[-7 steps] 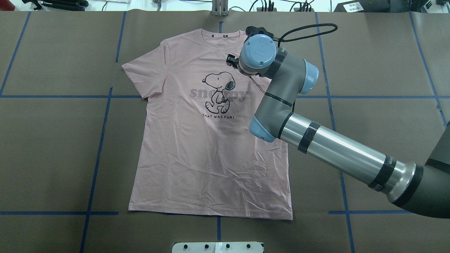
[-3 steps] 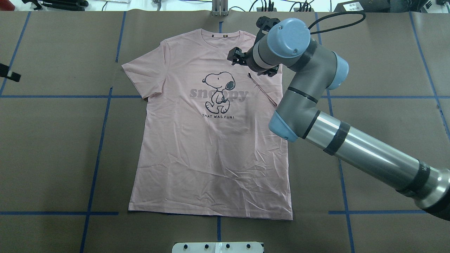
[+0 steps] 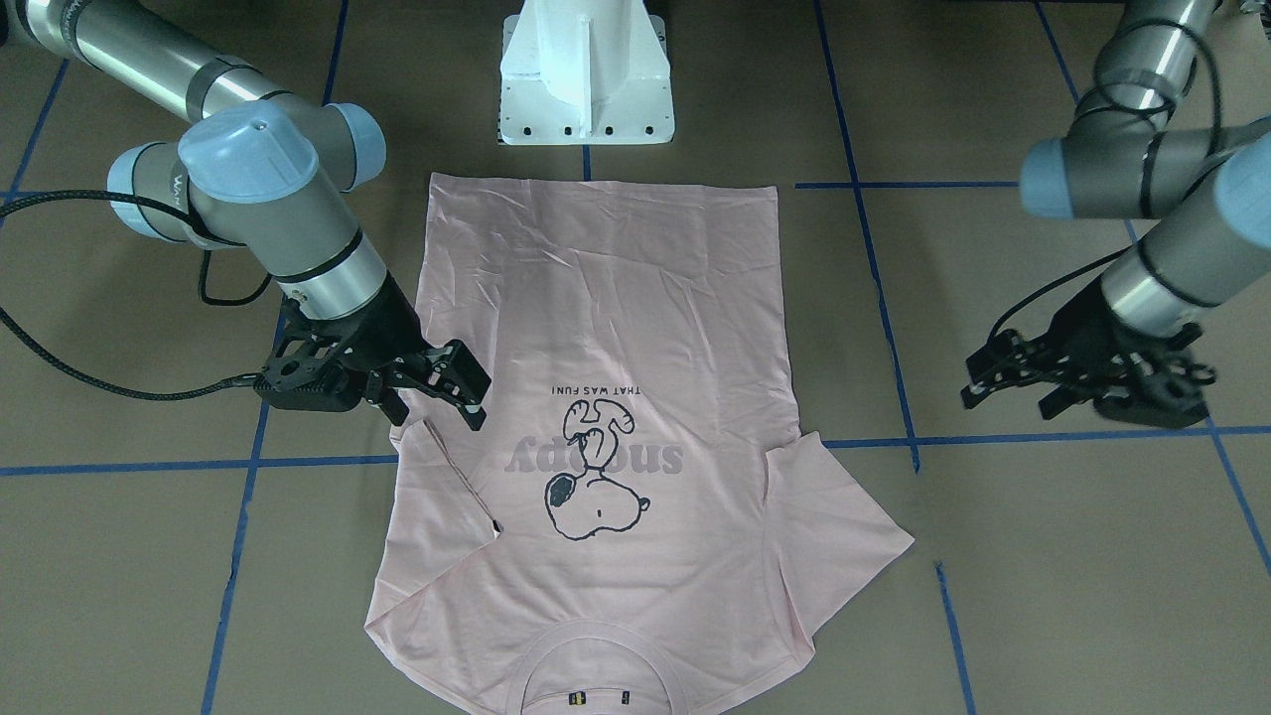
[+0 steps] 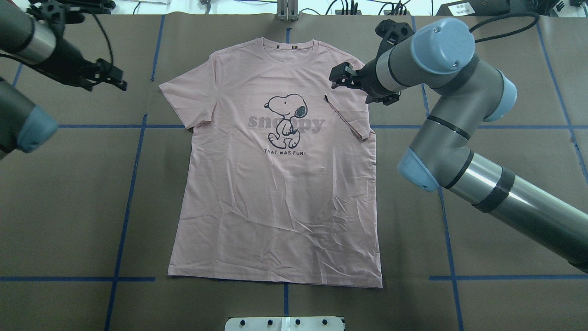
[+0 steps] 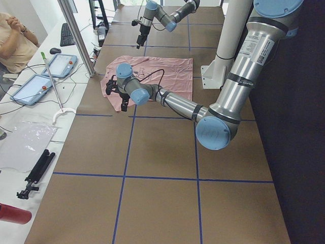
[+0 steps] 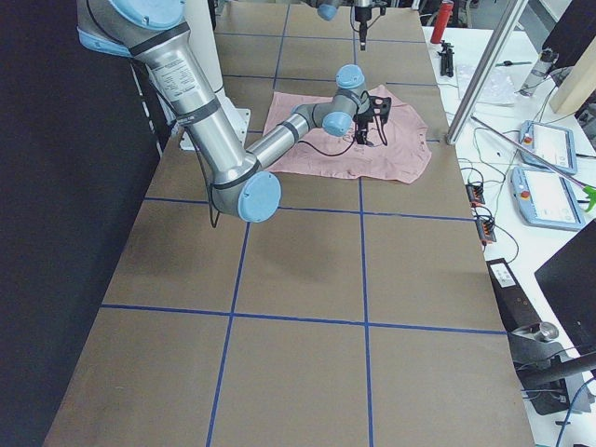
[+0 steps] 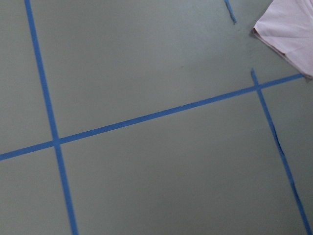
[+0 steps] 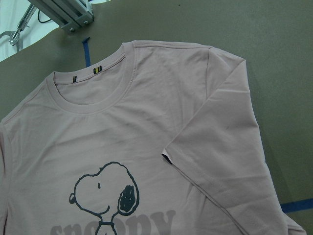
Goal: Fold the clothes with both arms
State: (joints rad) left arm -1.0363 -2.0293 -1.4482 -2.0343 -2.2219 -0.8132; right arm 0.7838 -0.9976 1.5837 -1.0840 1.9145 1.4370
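The pale pink T-shirt [image 4: 275, 202] lies flat and face up in the middle of the table, dog print showing. Its right sleeve [image 4: 351, 110] is folded in over the chest; the left sleeve [image 4: 186, 99] lies spread out. My right gripper [image 4: 337, 77] hovers open and empty well above the folded sleeve, and also shows in the front-facing view [image 3: 437, 402]. My left gripper [image 4: 115, 79] is open and empty over bare table, off the left sleeve, and also shows in the front-facing view [image 3: 1008, 387]. The left wrist view shows mostly bare table and the sleeve corner [image 7: 288, 29].
The table is brown, marked with blue tape lines [image 4: 133, 174]. The white pedestal base [image 3: 586, 74] stands at the near edge by the shirt's hem. An aluminium post [image 4: 287, 11] rises at the far edge by the collar. Tools and tablets lie beyond that edge.
My right gripper has risen and moved a little to the right, still above the folded sleeve. My left arm has come into view at the upper left.
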